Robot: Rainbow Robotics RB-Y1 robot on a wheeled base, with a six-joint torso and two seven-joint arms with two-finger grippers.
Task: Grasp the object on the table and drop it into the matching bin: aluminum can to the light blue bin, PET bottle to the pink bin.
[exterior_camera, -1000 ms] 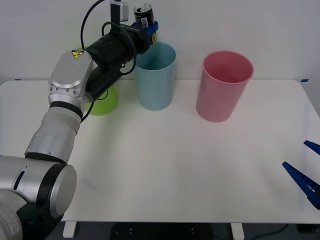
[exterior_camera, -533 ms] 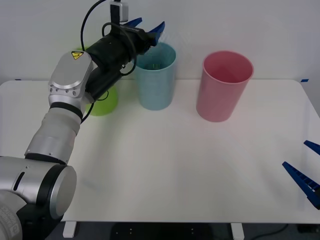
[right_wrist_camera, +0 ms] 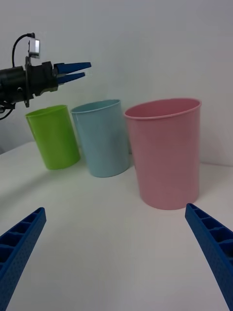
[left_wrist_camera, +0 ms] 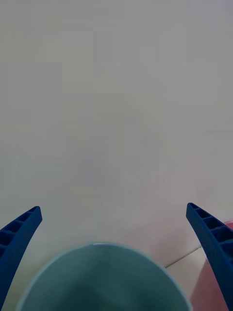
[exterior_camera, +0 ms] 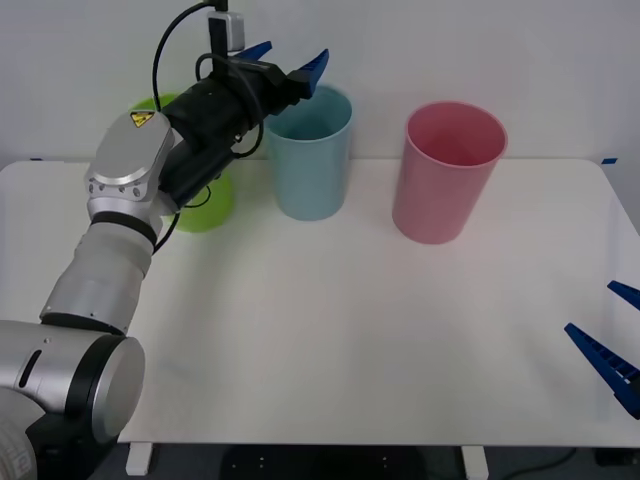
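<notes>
**Two grippers open, left one above the light blue bin**

Two blue ribbed fingers (exterior_camera: 314,66) of the left gripper (exterior_camera: 286,62) stand spread apart with nothing between them, held high over the far-left rim of the light blue bin (exterior_camera: 313,165). In the left wrist view the bin's round mouth lies directly beneath the parted fingers. The aluminum can cannot be seen on the table or in either gripper. The left arm (exterior_camera: 125,200) reaches up from the near left, crossing in front of the lime green bin (exterior_camera: 205,205).

The right gripper (exterior_camera: 612,335) hangs at the near right edge of the white table (exterior_camera: 350,340), fingers wide apart and empty. The pink bin (exterior_camera: 446,170) stands right of the light blue bin, apart from it.
</notes>
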